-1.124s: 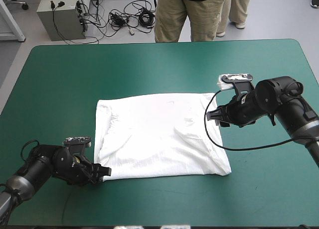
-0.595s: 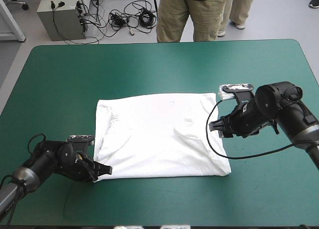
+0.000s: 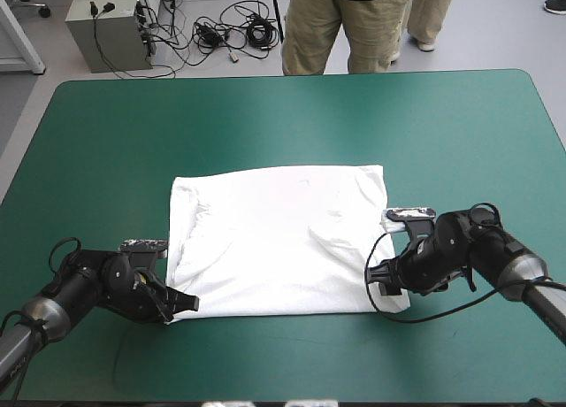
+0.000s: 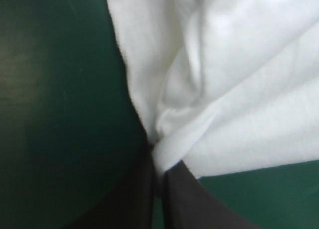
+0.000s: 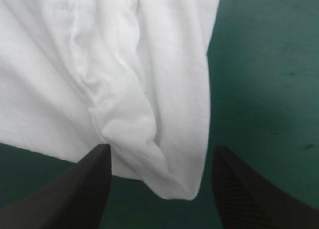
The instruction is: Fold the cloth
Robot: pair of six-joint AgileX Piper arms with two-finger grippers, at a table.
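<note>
The white T-shirt (image 3: 279, 243) lies folded in a flat rectangle in the middle of the teal-green table. At its near left corner my left gripper (image 3: 181, 303) is shut on the T-shirt; in the left wrist view a pinched fold of the T-shirt (image 4: 164, 139) sits between the left gripper (image 4: 160, 164) tips. My right gripper (image 3: 386, 285) is low at the near right corner, open. In the right wrist view the right gripper (image 5: 159, 162) stands with black fingers (image 5: 92, 184) wide apart, the T-shirt (image 5: 124, 89) corner lying between them, untouched.
The table's near edge (image 3: 283, 398) lies close behind both arms. A person's legs stand beyond the far edge. Bare teal-green cover (image 3: 283, 124) stretches beyond the T-shirt toward the far side.
My left gripper closed on the near left corner of the T-shirt. My right arm swung down from above the middle of the right edge to the near right corner.
</note>
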